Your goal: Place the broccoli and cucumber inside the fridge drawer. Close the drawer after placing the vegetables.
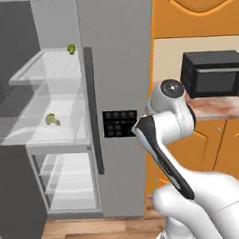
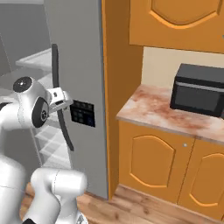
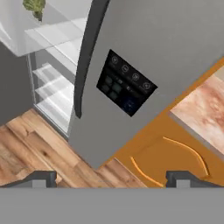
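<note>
We are looking at a simulated kitchen. A tall grey fridge (image 1: 118, 66) is standing with one door shut — a dark handle (image 1: 93, 110) and a black control panel (image 1: 120, 123) are showing on it. Orange cabinets (image 2: 175, 170) are sitting beside it, under a mottled pink-brown counter (image 2: 153, 109) that is carrying a black microwave (image 2: 199, 89). Wood-plank flooring (image 3: 30, 144) is running below.

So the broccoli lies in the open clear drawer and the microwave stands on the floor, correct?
Not quite. The broccoli does lie in the open drawer, but the microwave stands on the counter, as the left base view shows.
</note>
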Motion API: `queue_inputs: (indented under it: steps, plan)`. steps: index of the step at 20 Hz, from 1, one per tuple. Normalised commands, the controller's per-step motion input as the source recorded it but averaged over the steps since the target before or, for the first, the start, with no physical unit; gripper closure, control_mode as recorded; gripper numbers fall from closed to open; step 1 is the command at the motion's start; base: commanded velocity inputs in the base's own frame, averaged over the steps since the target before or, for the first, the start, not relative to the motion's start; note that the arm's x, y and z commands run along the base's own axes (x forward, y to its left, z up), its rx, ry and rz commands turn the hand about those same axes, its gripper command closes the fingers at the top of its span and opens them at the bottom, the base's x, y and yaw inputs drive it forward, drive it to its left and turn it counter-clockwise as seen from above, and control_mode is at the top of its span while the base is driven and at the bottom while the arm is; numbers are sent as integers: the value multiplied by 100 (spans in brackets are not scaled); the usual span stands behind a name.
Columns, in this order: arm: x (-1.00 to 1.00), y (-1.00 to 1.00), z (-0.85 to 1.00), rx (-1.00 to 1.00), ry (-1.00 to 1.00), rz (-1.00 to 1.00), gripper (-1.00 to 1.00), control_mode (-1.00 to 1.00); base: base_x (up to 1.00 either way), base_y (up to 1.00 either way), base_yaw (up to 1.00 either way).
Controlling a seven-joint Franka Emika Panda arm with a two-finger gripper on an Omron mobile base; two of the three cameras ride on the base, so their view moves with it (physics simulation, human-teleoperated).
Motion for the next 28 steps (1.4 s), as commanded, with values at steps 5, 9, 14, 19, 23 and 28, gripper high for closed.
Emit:
queue_inputs:
  steps: [5, 9, 14, 19, 23, 28]
  plan:
    - [0, 0, 0, 0, 0, 0, -100, 100, 3, -100, -23]
    - [0, 0, 0, 0, 0, 0, -100, 100, 21, -100, -16]
    - [0, 0, 0, 0, 0, 0, -100, 100, 64, -95, -16]
    - [0, 0, 0, 0, 0, 0, -100, 100, 83, -89, -16]
    - [0, 0, 0, 0, 0, 0, -100, 100, 37, -79, -23]
    - [11, 0, -3, 4, 0, -6, -100, -100, 18, -43, -20]
